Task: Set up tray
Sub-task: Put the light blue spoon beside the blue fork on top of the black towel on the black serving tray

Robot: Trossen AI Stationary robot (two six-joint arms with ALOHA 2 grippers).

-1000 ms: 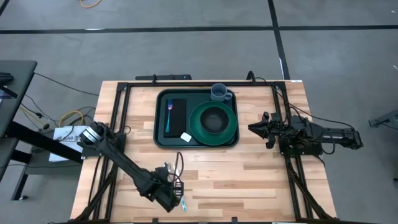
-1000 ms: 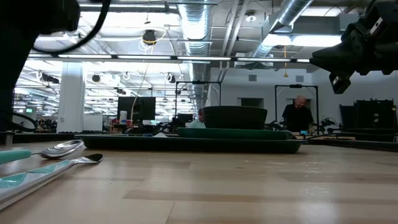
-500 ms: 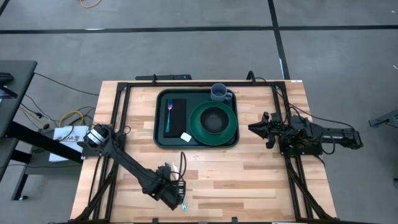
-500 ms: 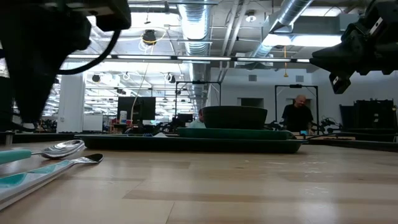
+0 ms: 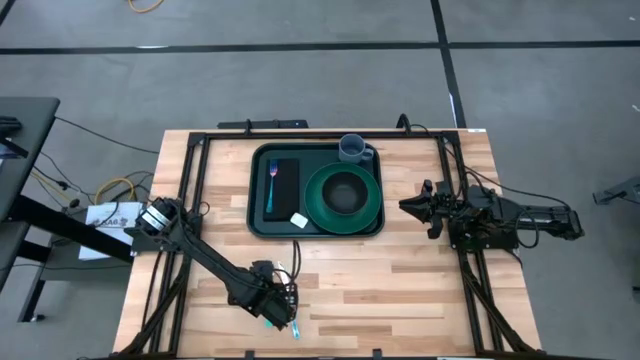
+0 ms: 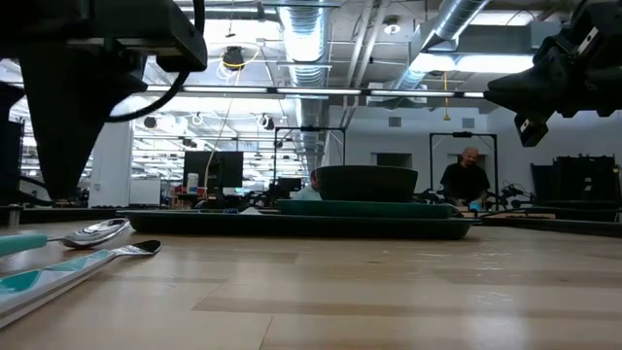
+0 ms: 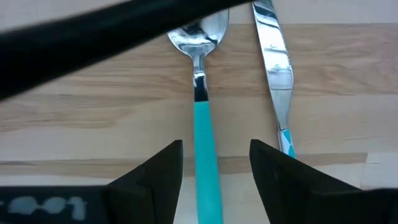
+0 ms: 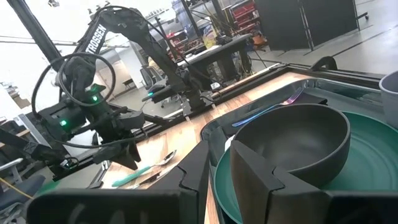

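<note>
The dark green tray [image 5: 258, 205] lies at the table's far middle. It holds a green plate [image 5: 372, 205] with a dark bowl [image 5: 345, 192], a grey cup [image 5: 353, 150], and a teal-handled fork [image 5: 270, 185] on a black rectangle. Near the front edge a teal-handled spoon [image 7: 202, 118] and knife [image 7: 277, 81] lie flat, side by side on the wood. My left gripper [image 7: 216, 155] points down over them, open, one finger on either side of the spoon's handle without touching it. My right gripper [image 8: 221, 162] waits level at the table's right, its fingers slightly apart with nothing between them.
Black rails [image 5: 190, 200] run along both sides of the table. A small white piece [image 5: 299, 219] lies in the tray's near part. Bare wood [image 5: 380, 290] stretches between the tray and the front edge. A person [image 6: 466, 180] stands in the room beyond.
My left gripper has come down a little over the spoon and knife and shifted slightly toward the table's far edge. The spoon and knife have not moved.
</note>
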